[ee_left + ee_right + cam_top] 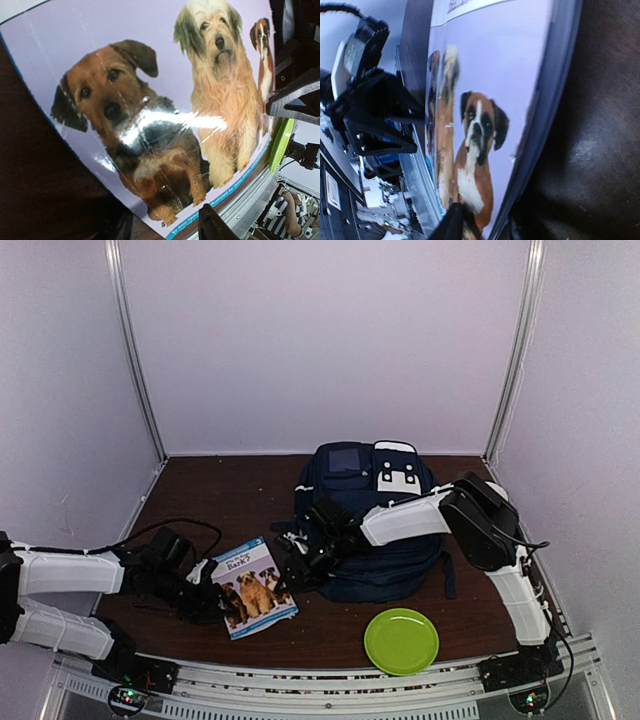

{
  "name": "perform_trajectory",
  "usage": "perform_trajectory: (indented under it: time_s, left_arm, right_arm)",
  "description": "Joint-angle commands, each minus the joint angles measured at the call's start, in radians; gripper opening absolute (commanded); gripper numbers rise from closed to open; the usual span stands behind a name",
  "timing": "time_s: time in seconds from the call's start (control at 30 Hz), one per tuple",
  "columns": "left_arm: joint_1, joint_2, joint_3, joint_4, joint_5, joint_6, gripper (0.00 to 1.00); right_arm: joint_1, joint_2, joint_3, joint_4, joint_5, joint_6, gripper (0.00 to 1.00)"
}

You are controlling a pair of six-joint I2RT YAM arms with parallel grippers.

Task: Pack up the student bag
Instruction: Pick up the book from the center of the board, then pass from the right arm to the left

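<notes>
Top cam only: student bag (375,530), navy w/ white patch, sits on table (220,500) toward 12 o'clock. A dog book (252,585) lies at bag's 8 o'clock, green plate (401,640) at its 6. L gripper (207,585) is at book's 9 o'clock edge, R gripper (298,565) at its 3 o'clock edge, just in front of bag. Wrist cams give glossy cover close up: L cam three dogs + plate rim, R cam the boxer + L gripper opposite. Both jaws: part open, not clamped.

table (215,502): dark brown | holds: student bag (400,576), dog book (255,586), green plate (401,641)
</notes>
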Motion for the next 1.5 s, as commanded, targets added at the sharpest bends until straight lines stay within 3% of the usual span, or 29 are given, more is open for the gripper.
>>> perform_trajectory:
  time_s: [0.0,0.13,0.2,0.27,0.33,0.4,0.67,0.83,1.07,1.27,1.47]
  left_arm:
    - [-0.004,0.007,-0.034,0.037,-0.031,0.013,0.48]
    - [-0.004,0.009,-0.042,0.046,-0.037,0.011,0.48]
    - [-0.003,-0.013,-0.047,0.037,-0.063,0.010,0.53]
    - [-0.004,-0.064,-0.065,0.043,-0.100,-0.003,0.65]
    - [-0.004,-0.126,-0.109,0.090,-0.133,-0.040,0.76]
    - [-0.004,-0.183,-0.175,0.196,-0.143,-0.097,0.79]
    - [-0.004,-0.186,-0.278,0.427,-0.133,-0.223,0.80]
    - [-0.003,-0.163,-0.271,0.438,-0.125,-0.231,0.80]
    - [-0.003,-0.140,-0.260,0.432,-0.123,-0.230,0.79]
    - [-0.004,-0.139,-0.301,0.523,-0.130,-0.269,0.81]
    - [-0.003,-0.125,-0.323,0.738,-0.071,-0.308,0.80]
  right_arm:
    - [0.000,0.058,-0.023,0.000,0.041,-0.004,0.21]
    - [0.002,0.054,-0.023,0.021,0.025,0.009,0.00]
    - [-0.001,0.037,-0.021,0.027,0.012,0.012,0.00]
    - [-0.003,0.005,-0.025,0.039,-0.001,0.008,0.00]
    - [-0.012,-0.020,-0.030,0.054,-0.011,0.021,0.00]
    - [-0.021,-0.030,-0.054,0.135,-0.045,0.087,0.00]
    - [-0.034,-0.024,-0.173,0.535,-0.157,0.403,0.00]
    - [-0.040,-0.027,-0.189,0.694,-0.194,0.515,0.00]
    - [-0.045,-0.086,-0.241,0.816,-0.221,0.571,0.00]
    - [-0.049,-0.118,-0.250,0.916,-0.245,0.632,0.00]
    - [-0.046,-0.119,-0.249,0.788,-0.236,0.528,0.00]
